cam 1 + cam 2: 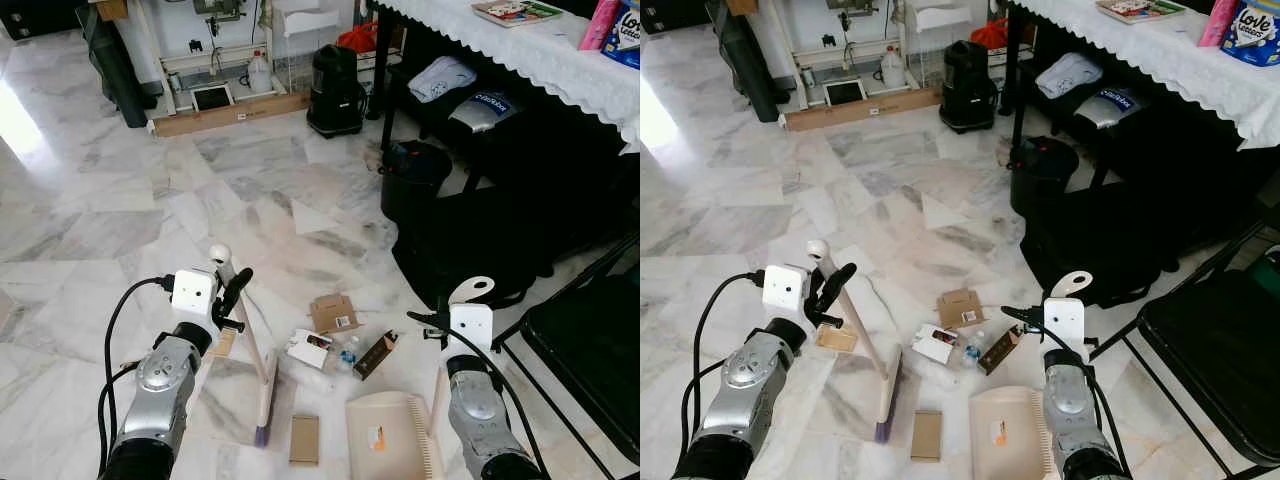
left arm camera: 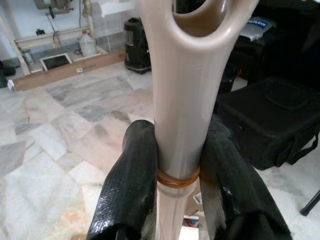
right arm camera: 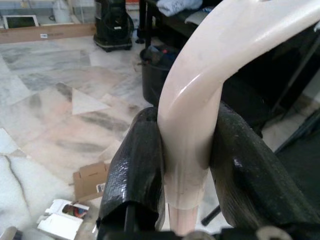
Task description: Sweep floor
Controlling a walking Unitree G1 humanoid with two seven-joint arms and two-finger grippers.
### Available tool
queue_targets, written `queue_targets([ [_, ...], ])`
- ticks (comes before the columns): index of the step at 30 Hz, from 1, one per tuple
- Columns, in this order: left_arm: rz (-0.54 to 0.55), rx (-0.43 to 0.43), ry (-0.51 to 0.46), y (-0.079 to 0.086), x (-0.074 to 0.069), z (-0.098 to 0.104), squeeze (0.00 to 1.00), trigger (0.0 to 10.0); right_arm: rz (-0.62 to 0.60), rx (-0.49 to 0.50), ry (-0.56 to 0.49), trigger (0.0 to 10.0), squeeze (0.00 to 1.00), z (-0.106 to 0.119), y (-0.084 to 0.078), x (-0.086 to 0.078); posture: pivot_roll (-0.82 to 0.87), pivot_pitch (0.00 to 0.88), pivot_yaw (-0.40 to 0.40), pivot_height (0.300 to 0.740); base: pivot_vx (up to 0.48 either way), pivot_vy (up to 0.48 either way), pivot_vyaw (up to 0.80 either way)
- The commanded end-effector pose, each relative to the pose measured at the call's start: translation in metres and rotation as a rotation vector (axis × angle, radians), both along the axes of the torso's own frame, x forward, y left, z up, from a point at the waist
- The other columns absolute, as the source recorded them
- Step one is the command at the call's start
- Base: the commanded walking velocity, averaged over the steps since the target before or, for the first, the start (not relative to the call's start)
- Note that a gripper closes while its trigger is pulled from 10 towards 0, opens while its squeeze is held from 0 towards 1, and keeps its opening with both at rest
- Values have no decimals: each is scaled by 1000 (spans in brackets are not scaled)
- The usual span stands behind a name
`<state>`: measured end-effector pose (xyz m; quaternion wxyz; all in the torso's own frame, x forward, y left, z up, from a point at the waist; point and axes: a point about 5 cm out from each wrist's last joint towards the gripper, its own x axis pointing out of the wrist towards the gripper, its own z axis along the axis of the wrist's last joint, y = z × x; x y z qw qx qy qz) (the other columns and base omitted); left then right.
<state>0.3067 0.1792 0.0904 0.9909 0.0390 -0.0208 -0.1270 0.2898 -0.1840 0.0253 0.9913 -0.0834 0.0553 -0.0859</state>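
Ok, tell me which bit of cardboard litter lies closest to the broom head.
The plain brown cardboard piece, right beside the broom head, nearer the robot than the printed boxes.

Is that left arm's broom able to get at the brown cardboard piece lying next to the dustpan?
Probably yes. The left pincer grips the broom, whose head rests on the floor right beside the cardboard piece, with nothing between them.

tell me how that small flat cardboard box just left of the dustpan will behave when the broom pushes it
The flat cardboard box looks thin and light, so it should slide easily on the polished marble floor. Lying flat, it is unlikely to roll or tip, but the broom bristles may ride over its low edge. It could also skid past the dustpan.
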Motion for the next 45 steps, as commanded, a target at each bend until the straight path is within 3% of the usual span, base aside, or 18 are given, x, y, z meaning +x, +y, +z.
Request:
queue_targets([
  [1,-13,11,-10,2,-1,4,0,10000,-7,36,52,10000,0,-9,3,-4,-23,96,4,740,0,0,0],
  [7,-23,73,99,4,-2,-13,0,10000,-13,39,67,10000,0,-10,1,-4,-23,96,4,740,0,0,0],
  [16,-35,63,182,-1,-4,-24,0,10000,-6,46,69,10000,0,-11,3,-4,-21,98,6,740,0,0,0],
  [19,-13,6,214,0,-3,-28,0,10000,-2,49,65,10000,0,-10,4,-4,-24,98,6,740,0,0,0],
  [26,-41,12,262,-1,-4,-34,0,10000,8,54,66,10000,0,-11,5,-4,-26,91,8,740,0,0,0],
  [32,-40,81,299,5,-5,-37,0,10000,18,57,70,10000,0,-11,8,-3,-21,87,10,740,0,0,0],
  [35,-46,163,320,11,-6,-39,0,10000,24,60,71,10000,0,-11,10,-3,-16,83,11,740,0,0,0],
  [45,-124,186,428,7,-12,-49,0,10000,25,61,71,10000,0,-11,11,-2,-16,70,12,740,0,0,0],
])
